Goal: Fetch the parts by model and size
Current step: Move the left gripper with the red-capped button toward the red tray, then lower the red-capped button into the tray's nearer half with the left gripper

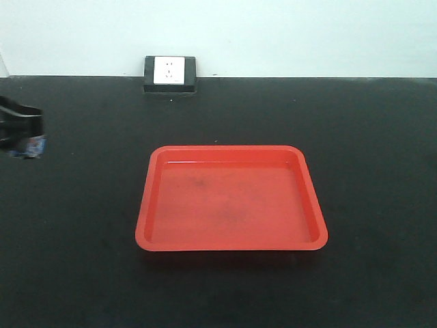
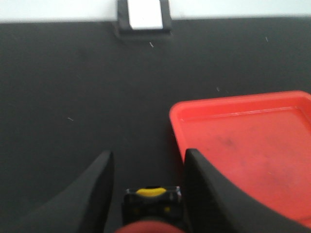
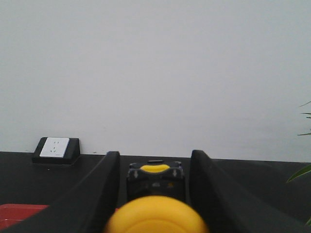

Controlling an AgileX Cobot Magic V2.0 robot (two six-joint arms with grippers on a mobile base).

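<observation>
The red-capped part (image 2: 151, 227) sits between the black fingers of my left gripper (image 2: 148, 160), its black body with a yellow mark pointing forward. The gripper is shut on it and hangs left of the red tray's rim (image 2: 176, 121). In the front view the left gripper (image 1: 20, 133) shows at the far left edge with the part's blue base (image 1: 32, 146) sticking out. The yellow-capped part (image 3: 155, 216) is held in my right gripper (image 3: 155, 158), raised and facing the white wall. The right gripper is outside the front view.
The red tray (image 1: 143, 219) lies on the middle of the black table with nothing in it. A white wall socket in a black frame (image 1: 170, 73) stands at the table's back edge. Green leaves (image 3: 301, 172) show at the right of the right wrist view.
</observation>
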